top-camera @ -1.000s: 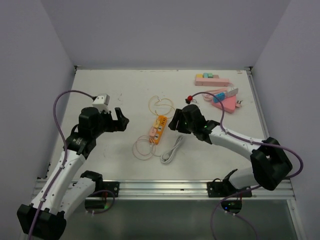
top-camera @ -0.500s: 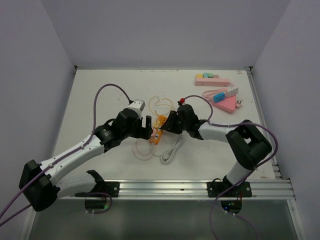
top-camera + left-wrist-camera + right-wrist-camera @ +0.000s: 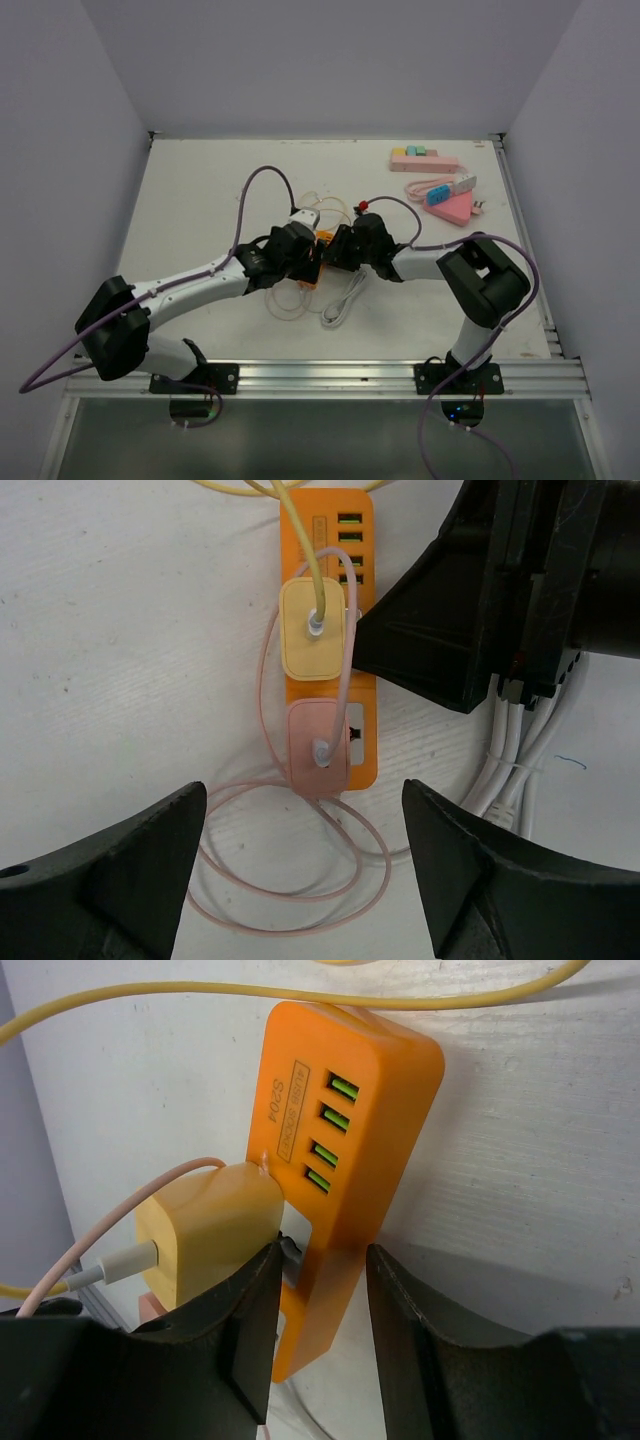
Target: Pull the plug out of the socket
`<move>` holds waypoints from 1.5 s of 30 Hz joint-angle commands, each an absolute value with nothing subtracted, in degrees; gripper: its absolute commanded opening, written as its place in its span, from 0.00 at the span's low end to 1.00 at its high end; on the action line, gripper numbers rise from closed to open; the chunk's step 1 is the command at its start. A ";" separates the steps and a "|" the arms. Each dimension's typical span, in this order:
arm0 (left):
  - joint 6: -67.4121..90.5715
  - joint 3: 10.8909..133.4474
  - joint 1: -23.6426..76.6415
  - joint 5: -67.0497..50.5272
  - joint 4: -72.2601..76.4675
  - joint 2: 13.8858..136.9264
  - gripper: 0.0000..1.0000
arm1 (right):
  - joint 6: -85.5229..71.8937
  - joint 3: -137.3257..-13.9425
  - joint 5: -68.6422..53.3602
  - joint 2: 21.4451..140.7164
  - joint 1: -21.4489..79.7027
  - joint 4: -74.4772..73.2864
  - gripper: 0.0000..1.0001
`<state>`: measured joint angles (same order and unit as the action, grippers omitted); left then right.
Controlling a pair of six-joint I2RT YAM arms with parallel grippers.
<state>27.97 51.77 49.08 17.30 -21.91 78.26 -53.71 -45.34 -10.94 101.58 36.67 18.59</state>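
Table (image 3: 190, 190) is boxed by walls on the left, back and right, with a rail along the near edge. The work sits mid-table, well apart from every edge. Broad bare tabletop lies to the left of and behind the orange power strip (image 3: 322, 520). The far right corner holds pink blocks (image 3: 425, 158) and a pink triangle (image 3: 452, 208). Both arms converge on the strip, so room close around it is tight. The right gripper (image 3: 322, 1260) crowds its right side, a white cable bundle (image 3: 512, 750) lies just beside that, and pink cable loops (image 3: 335, 825) lie off its near end. The strip lies flat with its green USB ports at the far end. Two plugs are seated in it: the yellow plug (image 3: 313, 630) next to the ports and the pink plug (image 3: 318, 748) just beside it at the near end. Left gripper (image 3: 303, 815): jaws spread wide, holding nothing, above the strip, with the pink plug lying ahead of the two fingertips and apart from both. Right gripper: jaws narrowly parted with the strip's side edge in the gap and one finger (image 3: 245, 1305) right against the yellow plug. Cannot tell whether it is pinching the strip.
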 commanded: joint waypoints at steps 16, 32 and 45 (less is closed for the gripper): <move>31.99 57.30 51.77 28.57 -20.48 88.94 0.60 | -54.93 -40.43 -11.78 103.27 36.47 22.06 0.34; 33.92 59.41 51.86 24.43 -19.43 91.06 0.00 | -55.11 -40.34 -8.19 106.52 36.47 19.00 0.30; 35.07 61.61 51.24 27.95 -19.77 84.29 0.00 | -52.03 -44.03 0.87 108.19 36.65 4.31 0.25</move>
<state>32.67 57.74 51.51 25.71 -22.35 87.70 -56.29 -45.52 -9.34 103.26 36.75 21.08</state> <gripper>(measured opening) 0.364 0.305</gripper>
